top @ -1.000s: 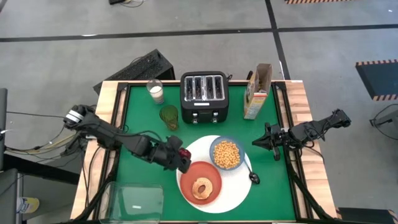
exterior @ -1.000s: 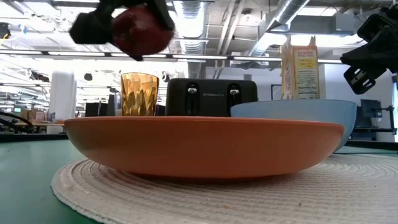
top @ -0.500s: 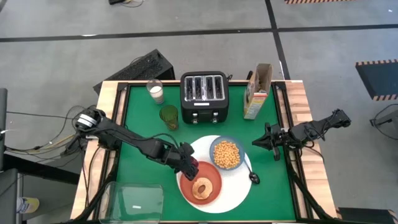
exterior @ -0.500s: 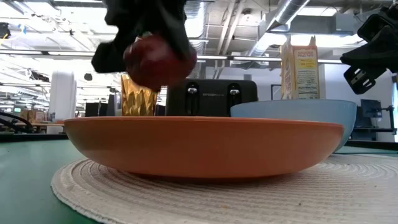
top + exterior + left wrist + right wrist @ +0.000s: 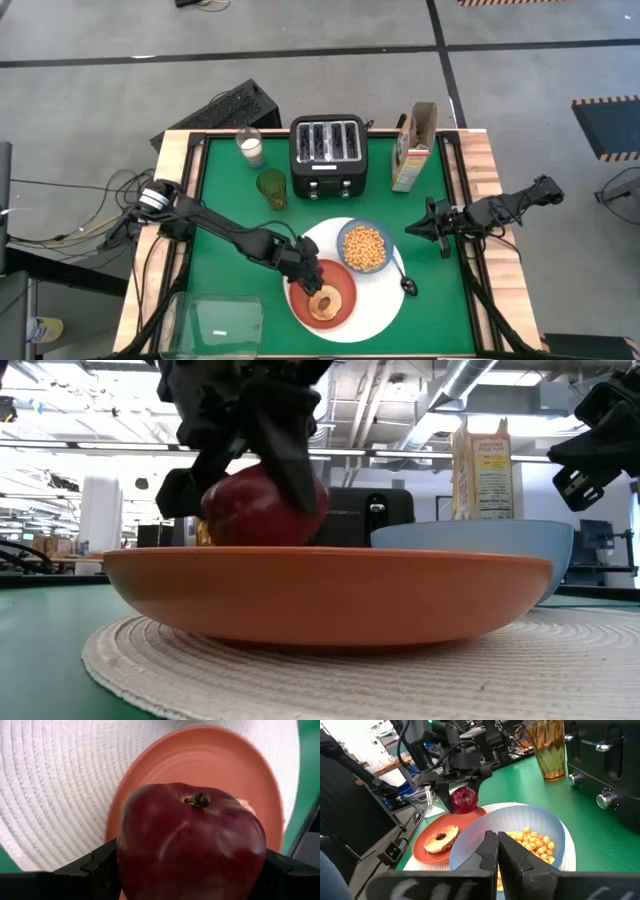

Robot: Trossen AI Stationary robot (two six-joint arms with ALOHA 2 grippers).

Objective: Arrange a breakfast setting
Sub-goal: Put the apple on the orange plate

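Over the orange plate, at its edge away from the bagel, a dark red apple sits clamped between the spread fingers of the left gripper. The plate rests on a big white round placemat, beside the blue bowl of cereal. Off to the side, the right gripper waits above the table, fingers pressed together and empty.

1. Bright, even overhead light; ceiling strip lamps glare in the low view.
2. Shadows on the green table are soft.
3. The apple fills the left wrist view, slightly blurred.
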